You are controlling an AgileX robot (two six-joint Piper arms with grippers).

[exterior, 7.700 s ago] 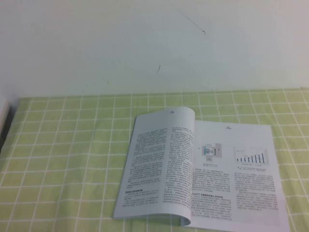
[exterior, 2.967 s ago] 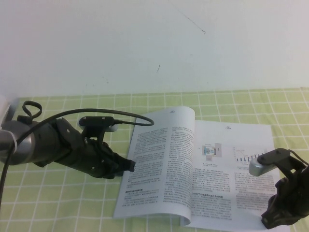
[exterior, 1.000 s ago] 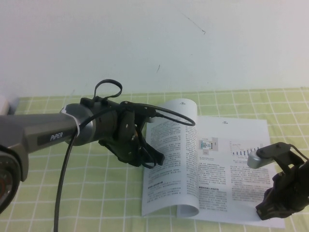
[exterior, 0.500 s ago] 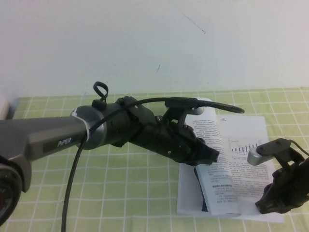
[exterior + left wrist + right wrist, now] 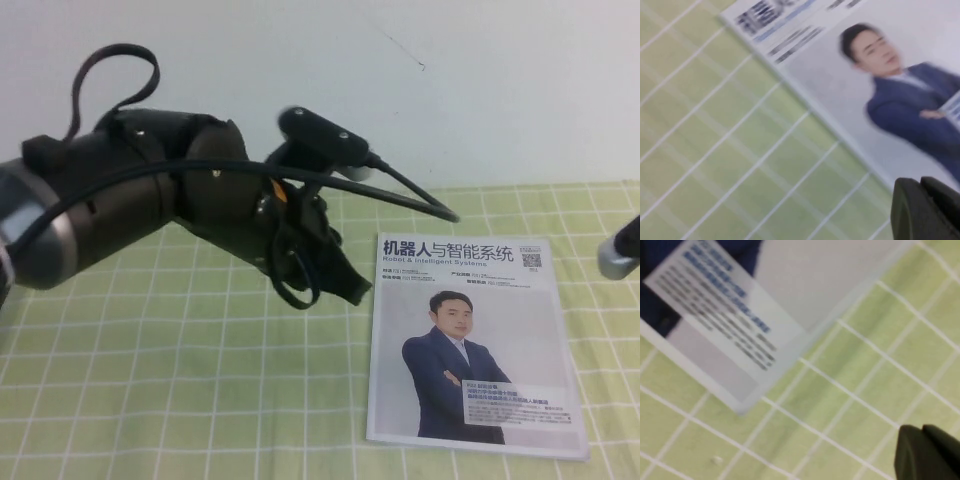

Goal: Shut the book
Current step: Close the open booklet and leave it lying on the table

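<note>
The book (image 5: 470, 340) lies closed and flat on the desk, right of centre in the high view. Its front cover faces up: a title line across the top, a man in a dark suit below it, and a pale text panel near the lower corner. It rests on the green checked cloth (image 5: 150, 400) that covers the desk, with its spine edge toward my left arm (image 5: 150, 200).

That arm fills the left half of the high view, raised over the cloth and angled down toward the book. The left pincer (image 5: 920, 189) hangs just beside the upper part of the spine edge, on the cloth side. I see nothing between its fingers (image 5: 905, 210). In the left wrist view they sit pressed together, a thin seam between them, and hold nothing. The same view shows the cover portrait and the book's edge running diagonally across the checked cloth. I cannot tell from either view how high the tip hangs above the cloth.

The right arm shows in the high view only as a grey piece (image 5: 620, 252) at the frame's right edge, beyond the book's far side. The right pincer (image 5: 922, 432) appears only in the right wrist view. Its fingers are likewise drawn together and empty, over bare cloth just off the cover corner that carries the text panel.
</note>
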